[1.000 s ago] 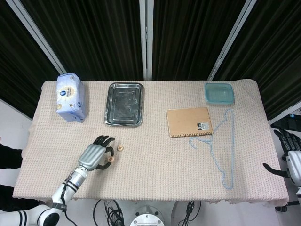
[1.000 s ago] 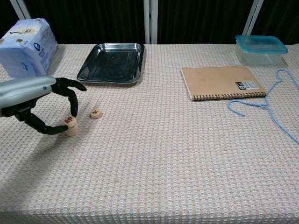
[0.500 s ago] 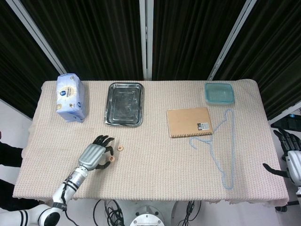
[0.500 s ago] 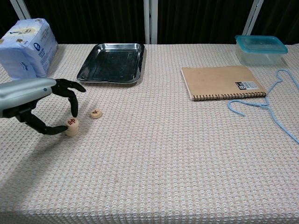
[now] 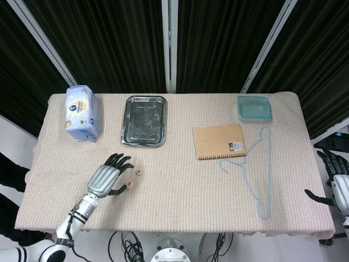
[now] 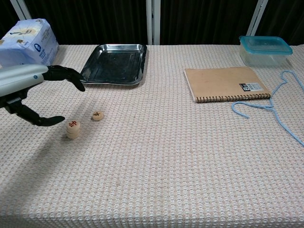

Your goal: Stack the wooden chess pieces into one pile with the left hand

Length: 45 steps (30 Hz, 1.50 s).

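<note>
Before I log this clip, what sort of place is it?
Probably a lab or studio test bench: black curtains behind, a cloth-covered table, and unrelated props laid out on it: a tray, a notebook, chess pieces.

tissue pack (image 5: 82, 113), tray (image 5: 144, 120), notebook (image 5: 219, 141), hanger (image 5: 256, 170), container (image 5: 254, 107).

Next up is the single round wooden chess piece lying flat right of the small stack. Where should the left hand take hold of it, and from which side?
Pinch the single round wooden chess piece across its thin rim, coming from above. It lies flat on the cloth, so only its edges offer purchase. The left hand is open, up and to its left, clear of the short wooden stack.
</note>
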### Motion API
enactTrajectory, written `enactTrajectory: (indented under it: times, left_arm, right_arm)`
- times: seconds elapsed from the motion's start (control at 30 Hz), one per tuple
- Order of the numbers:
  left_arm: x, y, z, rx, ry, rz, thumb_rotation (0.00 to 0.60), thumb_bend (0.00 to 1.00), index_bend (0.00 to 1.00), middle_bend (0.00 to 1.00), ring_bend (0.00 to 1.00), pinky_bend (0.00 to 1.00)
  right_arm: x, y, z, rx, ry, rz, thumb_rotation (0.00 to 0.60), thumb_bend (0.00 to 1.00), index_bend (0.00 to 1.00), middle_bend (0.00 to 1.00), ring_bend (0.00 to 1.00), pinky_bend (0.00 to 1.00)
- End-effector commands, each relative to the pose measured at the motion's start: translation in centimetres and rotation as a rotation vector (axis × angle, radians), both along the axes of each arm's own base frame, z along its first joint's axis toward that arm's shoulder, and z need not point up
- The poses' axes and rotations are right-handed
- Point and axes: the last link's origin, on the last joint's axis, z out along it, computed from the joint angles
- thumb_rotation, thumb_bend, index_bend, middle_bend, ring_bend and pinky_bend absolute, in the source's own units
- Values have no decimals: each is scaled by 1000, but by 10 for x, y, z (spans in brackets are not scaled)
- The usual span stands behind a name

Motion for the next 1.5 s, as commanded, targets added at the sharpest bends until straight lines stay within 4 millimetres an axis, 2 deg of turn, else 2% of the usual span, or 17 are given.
enactTrajectory:
  times: [0.03,0.17,0.2,0.27,0.3,0.33,0.4,0.77,1.23,1.5]
  left_arm:
    - [7,-7,-1,-15,-22,-54,600,365,352,48,0,0]
    - [16,-14,-9,-55,-64,-116,598,403,408,9,0,0]
    - [17,-15,-11,-62,-64,-130,559,406,415,9,0,0]
    - [17,-15,-17,-68,-39,-159,423,406,423,8,0,0]
    - [17,-16,-20,-71,-26,-167,334,405,424,7,0,0]
    - [17,-16,-23,-72,-14,-172,281,405,424,6,0,0]
    - [16,-17,-29,-72,3,-178,247,405,423,5,0,0]
    - [10,-18,-42,-37,128,-188,243,406,416,0,0,0]
    - [5,-19,-43,65,327,-274,243,405,410,0,0,0]
    - [6,-21,-48,65,340,-269,245,404,411,0,0,0]
  right_arm:
    - [0,0,-1,2,1,0,600,75,0,0,0,0]
    - [1,1,0,0,1,2,600,75,0,0,0,0]
    - [1,1,0,-1,1,1,600,75,0,0,0,0]
    - [0,1,0,1,0,1,600,75,0,0,0,0]
    - [0,1,0,2,0,1,600,75,0,0,0,0]
    - [0,1,0,3,0,2,600,75,0,0,0,0]
    - [0,1,0,4,-1,2,600,75,0,0,0,0]
    - [0,0,0,8,-3,0,600,75,0,0,0,0]
    - [0,0,-1,12,-3,-3,600,75,0,0,0,0]
    - [-1,0,0,10,-6,-4,600,75,0,0,0,0]
